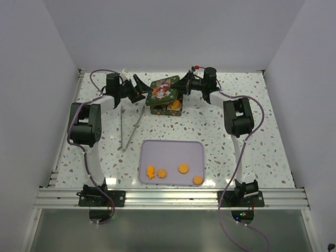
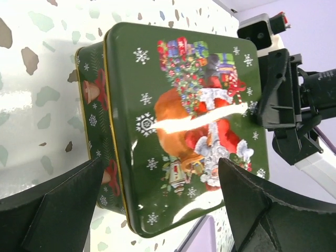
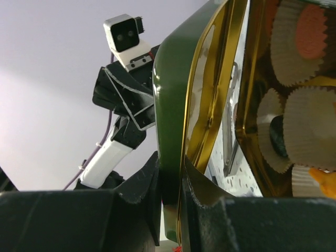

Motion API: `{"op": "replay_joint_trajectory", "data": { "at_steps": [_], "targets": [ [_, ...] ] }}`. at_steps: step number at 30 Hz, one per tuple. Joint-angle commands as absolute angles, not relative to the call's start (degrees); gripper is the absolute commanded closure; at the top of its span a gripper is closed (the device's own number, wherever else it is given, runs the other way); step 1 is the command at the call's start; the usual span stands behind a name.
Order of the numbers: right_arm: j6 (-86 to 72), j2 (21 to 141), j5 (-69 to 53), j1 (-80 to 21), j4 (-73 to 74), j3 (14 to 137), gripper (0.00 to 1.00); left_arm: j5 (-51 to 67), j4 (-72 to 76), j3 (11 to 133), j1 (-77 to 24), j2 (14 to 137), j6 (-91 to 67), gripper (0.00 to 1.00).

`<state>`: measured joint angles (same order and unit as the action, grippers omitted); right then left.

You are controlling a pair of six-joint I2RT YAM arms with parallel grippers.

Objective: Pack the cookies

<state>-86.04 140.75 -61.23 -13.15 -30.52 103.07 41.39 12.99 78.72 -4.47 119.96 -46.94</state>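
A: State of the left hand (image 1: 137, 90)?
B: Spread wide, just beside the lid (image 1: 164, 88), not gripping it.
A: And the right hand (image 3: 170, 184)?
B: Pinching the lid's rim. The lid sits tilted over the green tin (image 1: 169, 108).
A: Where are the cookies (image 1: 182, 168)?
B: Four orange ones on the lavender tray (image 1: 157, 149), near the table (image 1: 252, 152) front edge. More in paper cups (image 3: 310, 131) inside the tin: a pink cookie (image 3: 312, 31) and a black cookie (image 3: 278, 137).
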Motion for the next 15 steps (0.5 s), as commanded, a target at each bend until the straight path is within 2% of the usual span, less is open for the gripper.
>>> {"op": "replay_joint_trajectory", "data": {
  "at_steps": [1, 15],
  "targets": [
    [-81.31, 140.45, -62.32, -12.83, -26.91, 104.5, 1.0, 44.03, 18.37, 81.3, -4.39, 121.11, -47.46, 0.05],
    [-74.1, 140.28, -61.17, -11.43, -19.08, 103.45, 1.0, 45.97, 19.25, 82.27, -7.56, 124.89, -48.34, 0.06]
  ]
}}
